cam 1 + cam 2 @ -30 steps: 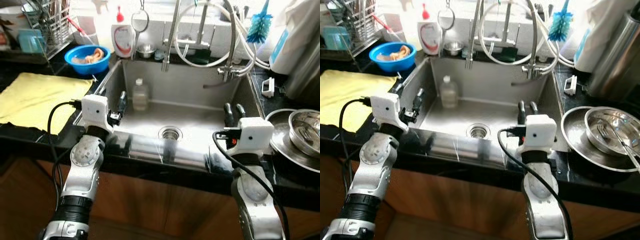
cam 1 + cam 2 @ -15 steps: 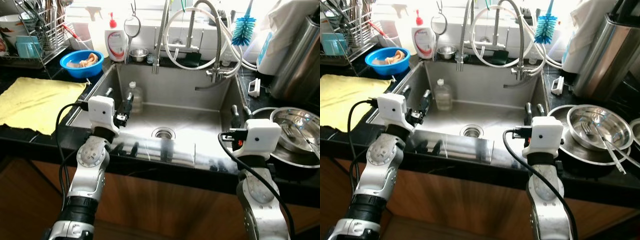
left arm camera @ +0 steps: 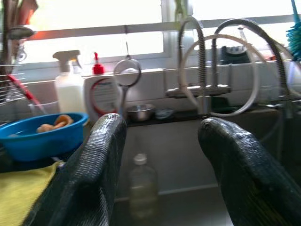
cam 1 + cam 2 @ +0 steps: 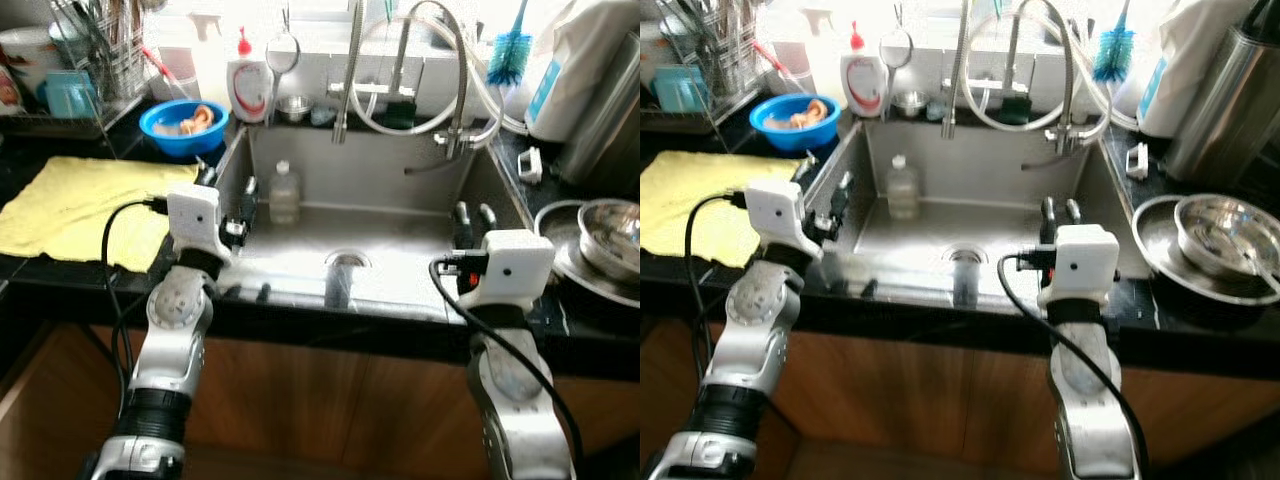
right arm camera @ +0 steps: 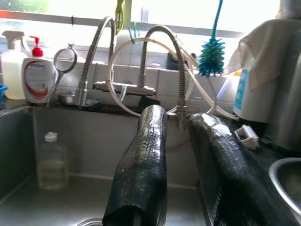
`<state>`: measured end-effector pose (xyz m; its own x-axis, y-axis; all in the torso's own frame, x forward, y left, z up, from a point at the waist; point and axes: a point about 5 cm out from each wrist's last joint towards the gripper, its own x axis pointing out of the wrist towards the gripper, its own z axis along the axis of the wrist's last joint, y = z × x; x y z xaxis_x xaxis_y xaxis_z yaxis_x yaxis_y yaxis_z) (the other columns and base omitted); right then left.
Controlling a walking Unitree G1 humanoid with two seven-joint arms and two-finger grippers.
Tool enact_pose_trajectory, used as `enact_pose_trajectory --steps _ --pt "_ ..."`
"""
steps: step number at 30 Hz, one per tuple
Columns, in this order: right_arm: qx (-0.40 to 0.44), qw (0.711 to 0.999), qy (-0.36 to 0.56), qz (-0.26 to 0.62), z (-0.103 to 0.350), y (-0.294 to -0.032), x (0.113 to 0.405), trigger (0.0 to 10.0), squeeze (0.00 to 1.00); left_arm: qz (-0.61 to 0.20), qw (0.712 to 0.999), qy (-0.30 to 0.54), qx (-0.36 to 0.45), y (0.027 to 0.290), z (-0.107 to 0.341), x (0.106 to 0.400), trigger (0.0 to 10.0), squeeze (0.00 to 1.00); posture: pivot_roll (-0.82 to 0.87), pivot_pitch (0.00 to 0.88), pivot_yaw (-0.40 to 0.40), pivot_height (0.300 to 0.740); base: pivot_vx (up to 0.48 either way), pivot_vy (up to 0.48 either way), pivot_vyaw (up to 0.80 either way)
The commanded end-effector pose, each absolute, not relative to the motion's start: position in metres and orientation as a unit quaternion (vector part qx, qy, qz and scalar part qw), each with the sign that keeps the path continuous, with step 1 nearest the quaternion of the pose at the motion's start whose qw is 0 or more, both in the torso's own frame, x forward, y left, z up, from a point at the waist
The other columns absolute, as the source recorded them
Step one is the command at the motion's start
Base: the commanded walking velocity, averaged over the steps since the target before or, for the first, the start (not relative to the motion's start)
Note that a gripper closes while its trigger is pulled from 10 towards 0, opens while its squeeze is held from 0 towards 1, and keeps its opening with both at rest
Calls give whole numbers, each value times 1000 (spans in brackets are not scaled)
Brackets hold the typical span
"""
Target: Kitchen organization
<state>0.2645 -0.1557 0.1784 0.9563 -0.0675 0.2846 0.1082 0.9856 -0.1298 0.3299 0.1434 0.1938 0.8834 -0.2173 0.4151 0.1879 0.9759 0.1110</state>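
A steel sink [image 4: 400,240] lies in front of me in a black counter. A small clear plastic bottle [image 4: 284,192] stands upright at the sink's back left; it also shows in the wrist views as bottle [image 3: 141,188] and bottle [image 5: 48,162]. My left gripper [image 4: 228,183] hovers over the sink's left edge, open and empty, its fingers [image 3: 101,155] wide apart. Over the sink's right front, my right gripper [image 4: 472,214] is held open by a narrow gap, with nothing between its fingers [image 5: 146,155].
A yellow cloth [image 4: 80,205] covers the counter to the left. Behind it are a blue bowl [image 4: 183,122] and a dish rack [image 4: 90,50]. A soap bottle [image 4: 246,80], faucets [image 4: 350,70] and a blue brush [image 4: 510,55] line the back. Steel bowls [image 4: 605,245] sit at the right.
The whole picture has shifted, so the camera moved. Both arms keep about the same pose over the sink, and the bottle stays in place.
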Motion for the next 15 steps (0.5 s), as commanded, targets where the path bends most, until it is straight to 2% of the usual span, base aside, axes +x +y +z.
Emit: enact_pose_trajectory --steps 1,5,15 --pt "-76 985 -144 -57 182 -160 262 10000 0 -107 968 -224 39 143 198 331 10000 0 -30 0 1 740 0 0 0" --pt "-77 984 -147 -67 186 -163 259 10000 0 -109 968 -224 38 142 198 332 10000 0 -32 0 5 740 0 0 0" --pt "-79 982 -141 -98 189 -178 251 10000 0 -116 968 -218 38 139 195 332 10000 0 -39 0 12 740 0 0 -652"
